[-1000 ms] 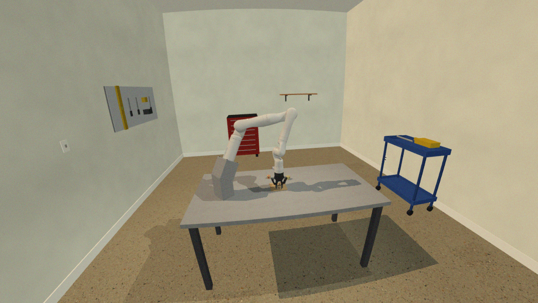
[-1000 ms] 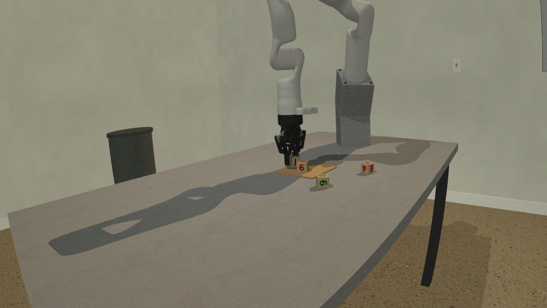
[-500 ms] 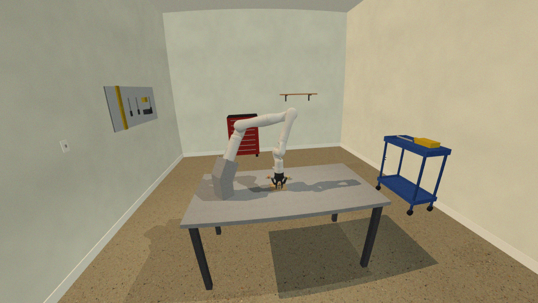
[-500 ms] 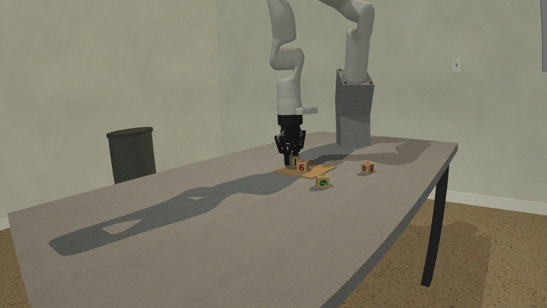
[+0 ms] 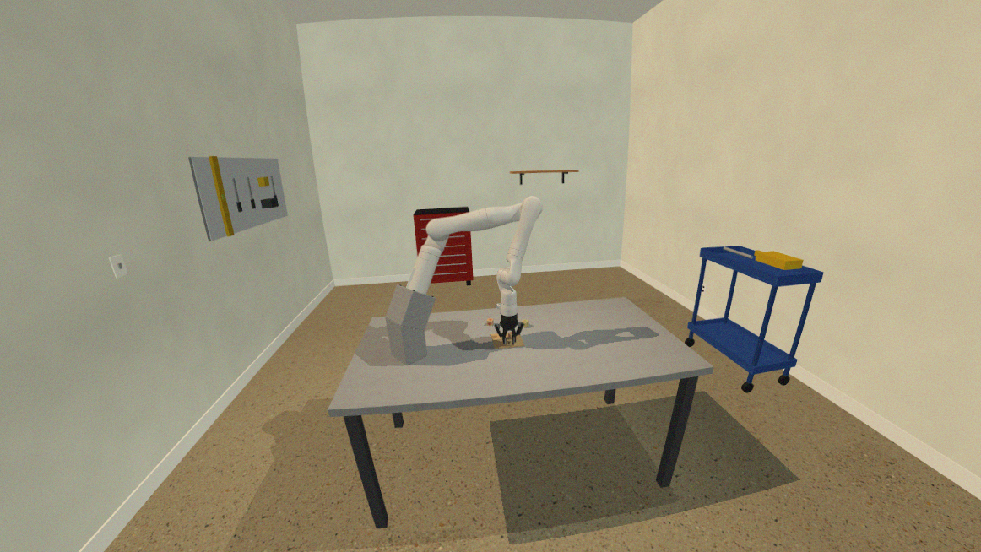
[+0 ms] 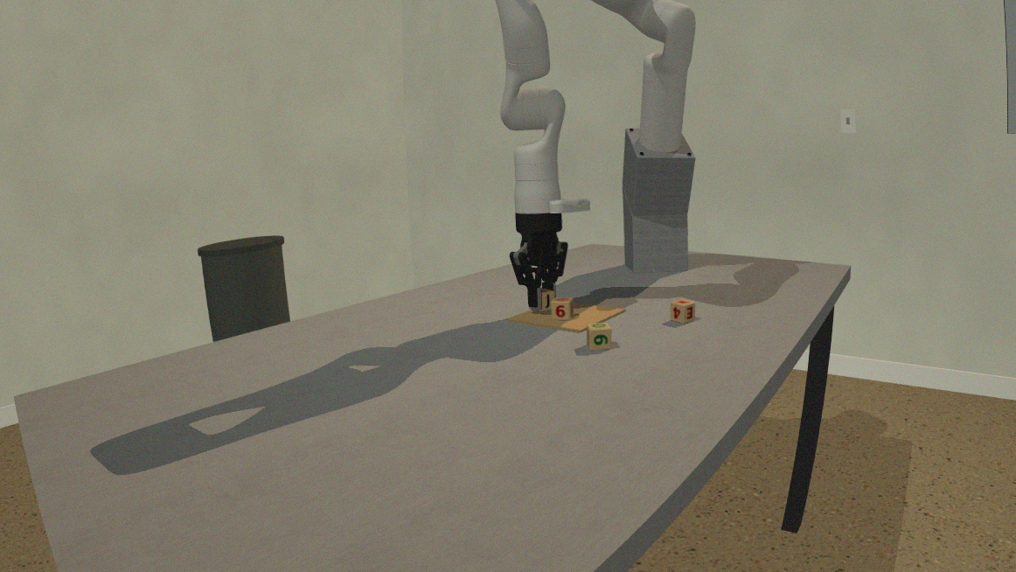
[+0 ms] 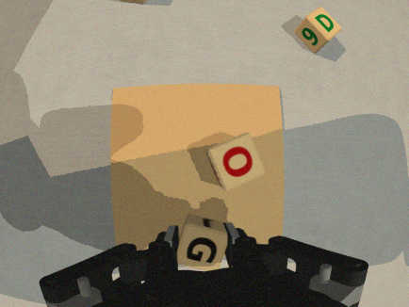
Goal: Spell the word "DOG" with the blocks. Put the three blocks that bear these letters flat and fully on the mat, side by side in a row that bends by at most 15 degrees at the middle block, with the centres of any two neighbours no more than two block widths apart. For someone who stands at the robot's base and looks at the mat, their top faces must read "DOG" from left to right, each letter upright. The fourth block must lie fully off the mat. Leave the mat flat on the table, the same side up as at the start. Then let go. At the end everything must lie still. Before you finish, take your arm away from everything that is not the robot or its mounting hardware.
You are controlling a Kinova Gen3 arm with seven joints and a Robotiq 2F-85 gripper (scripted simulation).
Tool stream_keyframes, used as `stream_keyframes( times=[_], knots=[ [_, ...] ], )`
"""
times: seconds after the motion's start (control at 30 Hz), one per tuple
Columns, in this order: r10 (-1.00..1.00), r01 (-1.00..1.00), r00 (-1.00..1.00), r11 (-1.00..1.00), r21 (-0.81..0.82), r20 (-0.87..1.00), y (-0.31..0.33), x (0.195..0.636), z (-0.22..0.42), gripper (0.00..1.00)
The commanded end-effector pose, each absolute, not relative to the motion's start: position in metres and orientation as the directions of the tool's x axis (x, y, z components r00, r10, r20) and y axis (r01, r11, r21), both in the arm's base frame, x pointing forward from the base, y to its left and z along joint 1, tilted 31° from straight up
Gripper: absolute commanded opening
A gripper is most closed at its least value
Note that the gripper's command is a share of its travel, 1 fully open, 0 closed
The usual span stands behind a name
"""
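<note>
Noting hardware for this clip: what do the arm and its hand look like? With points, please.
The arm (image 5: 485,219) (image 6: 534,109) is smooth off-white, with rounded joints and thin seam lines; no cables show. The hand (image 5: 508,338) (image 6: 542,298) (image 7: 201,235) is black, with two jointed, linkage-style fingers, grey pads and light grey pins. A small light-grey module (image 6: 570,205) juts out above it.

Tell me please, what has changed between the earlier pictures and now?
Nothing visibly changed. The gripper stayed low, around G; I cannot tell whether it grips. O stayed on the mat, D off it.
</note>
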State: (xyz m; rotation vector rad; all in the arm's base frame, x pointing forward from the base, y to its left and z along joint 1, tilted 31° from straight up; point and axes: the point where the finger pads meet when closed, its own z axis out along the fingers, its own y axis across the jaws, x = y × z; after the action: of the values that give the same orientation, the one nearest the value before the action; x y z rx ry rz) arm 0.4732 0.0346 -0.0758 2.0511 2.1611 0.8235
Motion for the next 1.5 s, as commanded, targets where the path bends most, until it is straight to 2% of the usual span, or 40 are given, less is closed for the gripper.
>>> stream_keyframes(
  times=[0.0,1.47],
  knots=[
    [0.940,0.909,-0.135,-0.009,0.417,0.314,0.0353,0.4756,-0.0752,0.26],
    [0.941,0.909,-0.131,-0.012,0.417,0.313,0.0359,0.4775,-0.0781,0.26]
  ],
)
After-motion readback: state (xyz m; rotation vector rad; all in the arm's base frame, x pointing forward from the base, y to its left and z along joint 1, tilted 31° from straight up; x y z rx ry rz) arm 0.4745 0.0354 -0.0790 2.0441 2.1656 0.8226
